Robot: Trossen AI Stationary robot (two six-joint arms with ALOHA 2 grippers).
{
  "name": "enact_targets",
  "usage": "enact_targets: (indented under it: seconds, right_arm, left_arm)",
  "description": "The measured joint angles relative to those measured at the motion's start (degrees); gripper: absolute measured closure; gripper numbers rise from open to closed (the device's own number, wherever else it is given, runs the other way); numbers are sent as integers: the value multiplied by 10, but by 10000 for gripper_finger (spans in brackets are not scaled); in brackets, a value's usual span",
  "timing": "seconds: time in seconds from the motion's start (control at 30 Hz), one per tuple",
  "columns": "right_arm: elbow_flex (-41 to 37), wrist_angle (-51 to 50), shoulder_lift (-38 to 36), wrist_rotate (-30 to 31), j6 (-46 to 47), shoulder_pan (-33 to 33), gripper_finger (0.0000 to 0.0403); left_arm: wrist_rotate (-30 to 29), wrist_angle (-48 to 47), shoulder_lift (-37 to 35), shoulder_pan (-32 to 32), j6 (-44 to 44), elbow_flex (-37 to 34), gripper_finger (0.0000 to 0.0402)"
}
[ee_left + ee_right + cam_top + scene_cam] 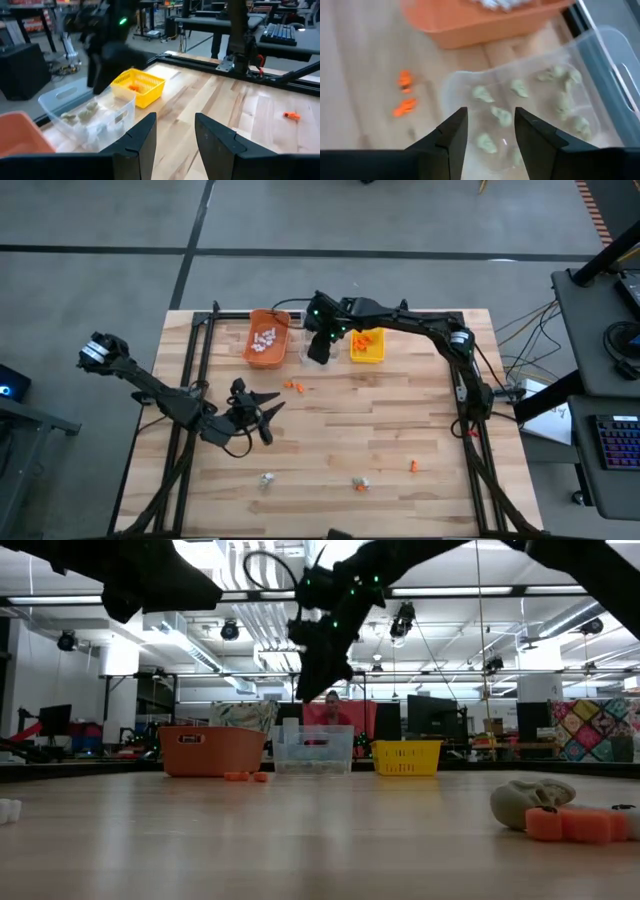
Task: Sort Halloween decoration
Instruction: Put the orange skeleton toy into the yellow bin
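The tiny Halloween trinkets were spread between three bins and the bare wood. Taking the clear rectangular plastic bin (600, 75) as my landmark, a cluster of small grey-tan trinkets (501, 116) lay on its floor, directly under my right gripper (490, 131), which hung just above it with its two dark fingers spread apart and nothing between them. Just beside the clear bin on one side stood the orange rectangular plastic bin (266, 340), holding a heap of small white trinkets (264, 340). Just beside it on the other side stood the yellow rectangular plastic basket (367, 346), with bright orange trinkets (133, 88) in it.

Near the clear bin, out on the light wooden table (400, 420), lay two loose orange trinkets (294, 386). Well apart from the bin, toward the table's opposite edge, sat a pale piece (266, 479), a tan-and-orange pair (359, 483) and a single orange piece (412, 467).

My left gripper (262, 418) hovered over open tabletop, well apart from the clear bin, its fingers parted and empty.
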Motion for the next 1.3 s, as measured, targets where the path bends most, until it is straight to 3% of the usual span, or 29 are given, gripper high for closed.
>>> enact_targets:
  seconds: [0.2,0.43,0.7,1.13,1.3]
  right_arm:
    - [-3,-1,-20,0,-8,52,262]
    - [-12,15,-23,0,-8,109,266]
    - [-89,146,-23,4,12,156,264]
    - [-236,322,-23,12,53,170,268]
    - [-303,441,-37,20,47,176,271]
  left_arm:
    - [0,-115,-59,0,-83,0,284]
    - [-1,-161,-106,0,-82,0,284]
    - [-1,-171,-121,0,-77,0,284]
    - [-2,-171,-99,0,-75,0,284]
    - [-2,-170,-89,0,-75,0,284]
